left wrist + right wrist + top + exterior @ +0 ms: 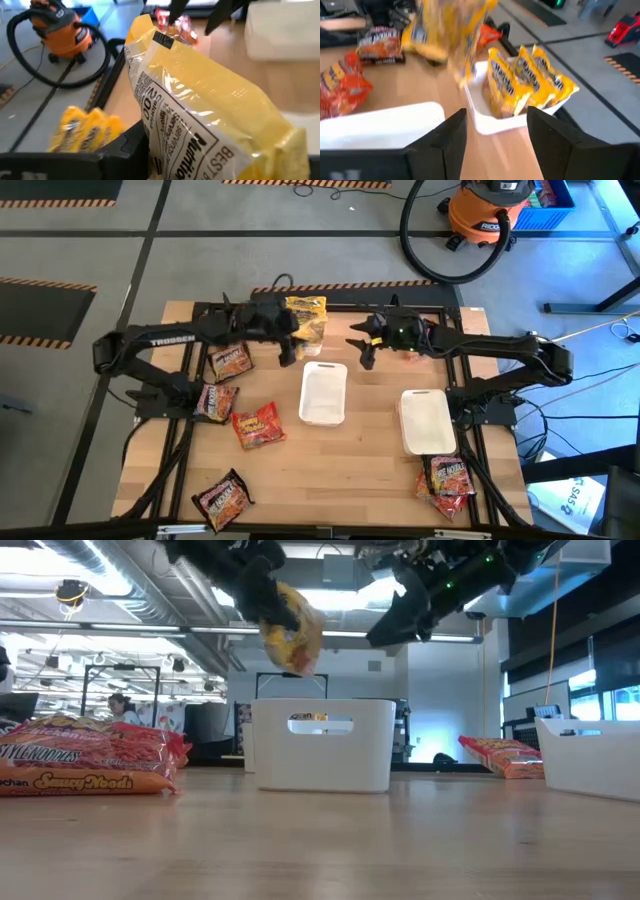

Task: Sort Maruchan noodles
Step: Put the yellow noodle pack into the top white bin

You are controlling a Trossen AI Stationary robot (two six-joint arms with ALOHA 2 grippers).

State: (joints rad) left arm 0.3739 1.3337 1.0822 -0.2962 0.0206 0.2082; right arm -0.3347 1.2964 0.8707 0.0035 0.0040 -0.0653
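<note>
The left gripper (290,340) pinches a yellow noodle packet (290,632) aloft near the far tray (485,117), while the right gripper (365,345) hangs open, empty; the packet looks light, crinkly and slippery, best taken by an edge.

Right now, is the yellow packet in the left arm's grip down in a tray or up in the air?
In the air: the yellow packet hangs above the white tray.

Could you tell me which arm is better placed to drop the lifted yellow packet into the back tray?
Left: its tool holds the yellow packet aloft near the back tray of yellow packets. The right tool is open and empty.
</note>
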